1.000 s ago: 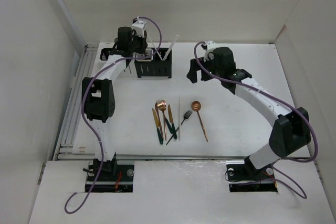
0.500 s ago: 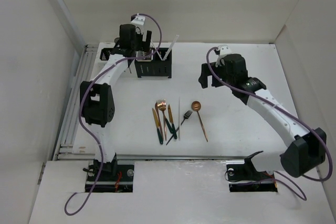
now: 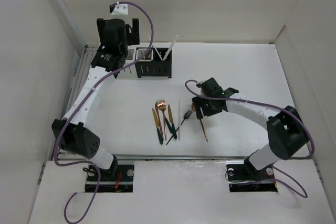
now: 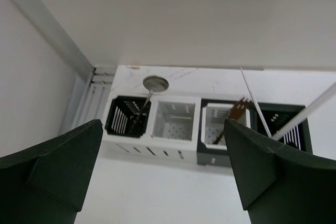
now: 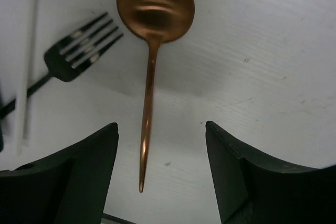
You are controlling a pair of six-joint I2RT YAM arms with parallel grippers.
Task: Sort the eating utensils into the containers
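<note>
As left fingers rose above caddies, right fingers dropped astride copper spoon.

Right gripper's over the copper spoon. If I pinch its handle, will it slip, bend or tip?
The copper spoon looks like polished metal, so it is probably stiff but slippery in the right gripper. Its thin handle lies flat on the table, so it may skate sideways rather than lift. The round bowl likely makes it end-heavy, tilting if gripped near the tail.

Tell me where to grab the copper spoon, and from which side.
Grip the copper spoon at mid-handle, coming straight down from above and closing across it. It lies flat, the handle is slim, and it runs clear of the black fork near the bowl.
</note>
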